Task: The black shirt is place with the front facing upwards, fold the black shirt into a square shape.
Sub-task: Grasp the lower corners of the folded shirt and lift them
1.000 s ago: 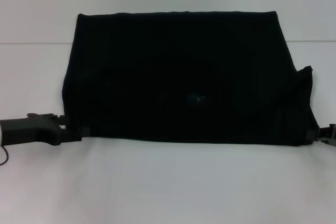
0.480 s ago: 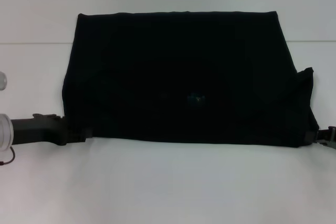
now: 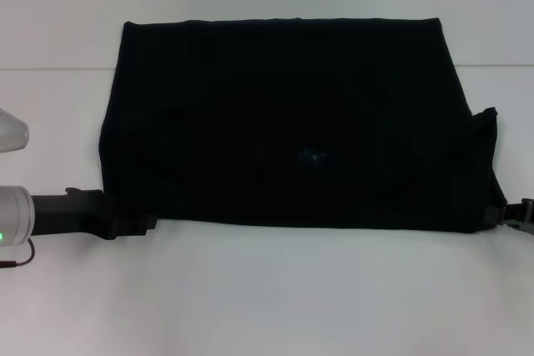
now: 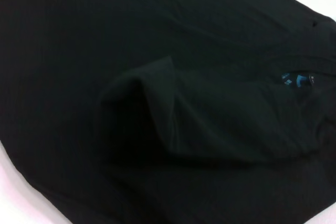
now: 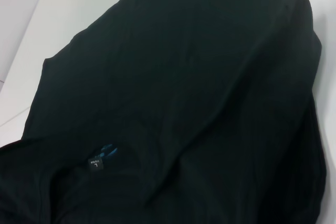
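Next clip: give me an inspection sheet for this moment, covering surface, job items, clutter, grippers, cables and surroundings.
Surface: white table, bare in front of the cloth.
Job's things: black shirt lying folded in a wide rectangle; blue neck label showing.
Clutter: nothing seen.
Grippers: left gripper at the shirt's near left corner; right gripper at its near right corner.
Cables: thin dark cable by the left arm.
Surroundings: nothing seen.

the left end effector (image 3: 133, 227) is matte black on a white cuff with a green light and thin cable
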Robot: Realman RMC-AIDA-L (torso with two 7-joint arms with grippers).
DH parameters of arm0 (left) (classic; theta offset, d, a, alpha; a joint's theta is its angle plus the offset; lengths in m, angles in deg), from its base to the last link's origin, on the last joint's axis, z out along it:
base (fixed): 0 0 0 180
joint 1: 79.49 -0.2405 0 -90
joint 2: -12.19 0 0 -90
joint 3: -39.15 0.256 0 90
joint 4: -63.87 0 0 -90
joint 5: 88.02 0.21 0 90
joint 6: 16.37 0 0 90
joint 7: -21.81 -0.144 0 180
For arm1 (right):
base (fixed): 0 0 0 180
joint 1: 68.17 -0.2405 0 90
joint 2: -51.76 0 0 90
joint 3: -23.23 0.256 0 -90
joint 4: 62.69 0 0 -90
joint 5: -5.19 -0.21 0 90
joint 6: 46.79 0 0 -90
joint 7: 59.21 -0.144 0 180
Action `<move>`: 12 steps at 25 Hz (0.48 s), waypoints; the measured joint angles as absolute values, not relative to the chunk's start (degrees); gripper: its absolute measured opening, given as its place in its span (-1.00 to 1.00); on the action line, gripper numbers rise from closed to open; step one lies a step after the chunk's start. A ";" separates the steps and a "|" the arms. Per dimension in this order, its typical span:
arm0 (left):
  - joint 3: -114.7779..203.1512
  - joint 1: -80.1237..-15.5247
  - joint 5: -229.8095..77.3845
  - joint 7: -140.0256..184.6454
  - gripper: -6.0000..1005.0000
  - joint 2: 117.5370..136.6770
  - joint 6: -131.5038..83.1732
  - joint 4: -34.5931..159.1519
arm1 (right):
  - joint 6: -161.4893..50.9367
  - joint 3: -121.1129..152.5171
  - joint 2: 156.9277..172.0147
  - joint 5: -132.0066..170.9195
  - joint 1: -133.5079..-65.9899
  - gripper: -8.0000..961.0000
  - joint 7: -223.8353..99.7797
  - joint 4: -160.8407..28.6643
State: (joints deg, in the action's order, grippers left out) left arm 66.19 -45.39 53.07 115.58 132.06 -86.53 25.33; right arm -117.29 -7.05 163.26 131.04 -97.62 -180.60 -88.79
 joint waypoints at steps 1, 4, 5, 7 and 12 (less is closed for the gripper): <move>66.19 -45.26 52.91 115.60 0.51 132.05 -86.32 25.49 | -117.29 -6.91 163.31 131.04 -97.61 -0.98 -180.43 -88.77; 66.07 -45.16 52.74 115.60 0.50 132.05 -86.10 25.59 | -117.29 -6.61 163.42 131.04 -97.56 -0.98 -180.09 -88.73; 66.00 -45.14 52.74 115.64 0.49 132.05 -85.90 25.59 | -117.30 -6.58 163.44 131.04 -97.56 -0.98 -179.99 -88.73; 65.80 -45.13 52.71 115.79 0.48 132.03 -85.48 25.59 | -117.33 -6.57 163.51 131.04 -97.54 -0.98 -179.76 -88.71; 65.66 -45.29 52.67 115.91 0.30 131.99 -85.29 25.57 | -117.53 -6.56 163.56 131.05 -97.53 -0.98 -179.58 -88.70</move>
